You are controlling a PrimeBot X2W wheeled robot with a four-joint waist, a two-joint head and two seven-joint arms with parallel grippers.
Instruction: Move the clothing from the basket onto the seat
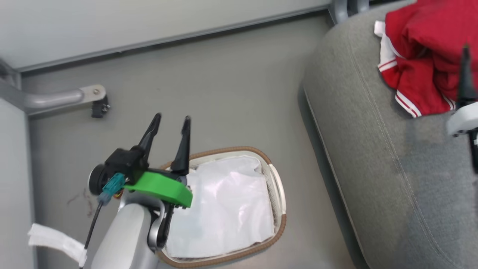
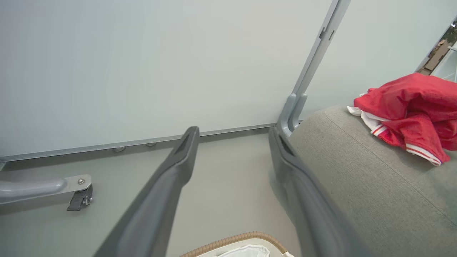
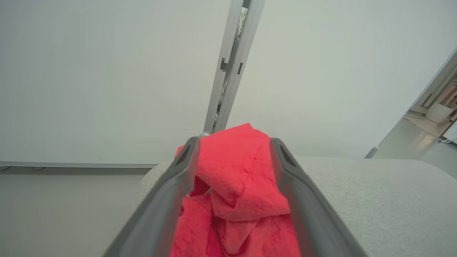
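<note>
Got the left gripper (image 1: 172, 116) hanging over the left end of the basket (image 1: 278, 224), fingers (image 1: 150, 131) spread wide with nothing between them, tips aimed past it at the floor (image 1: 224, 74). Got the right gripper (image 3: 232, 140) well off to the basket's right, above the seat (image 1: 373, 149), fingers just as wide apart and straddling the clothing (image 1: 422, 56). Spotted that clothing lying bunched on the seat, well apart from the basket, white liner (image 1: 227, 209) sitting inside the basket.
</note>
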